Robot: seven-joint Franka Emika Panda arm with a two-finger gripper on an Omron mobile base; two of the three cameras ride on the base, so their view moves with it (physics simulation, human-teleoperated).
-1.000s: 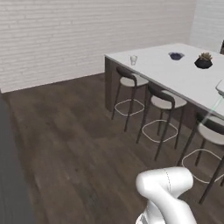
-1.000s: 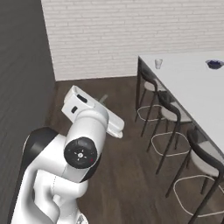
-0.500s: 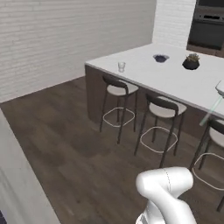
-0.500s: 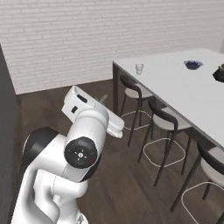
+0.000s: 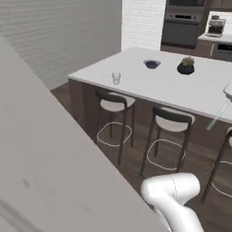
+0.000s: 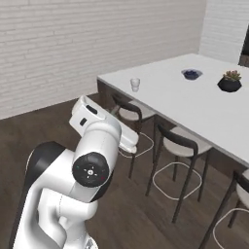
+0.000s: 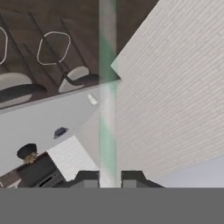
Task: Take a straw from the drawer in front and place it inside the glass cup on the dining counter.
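Brick wall behind; jaws clamp straw [image 7: 107,87]; arm raised.

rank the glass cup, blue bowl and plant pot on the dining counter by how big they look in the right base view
1. plant pot, with its plant
2. bowl, wide but shallow
3. glass cup

The cup and bowl look close in size. All three stand at differing distances from the camera, so true sizes stay unsure.
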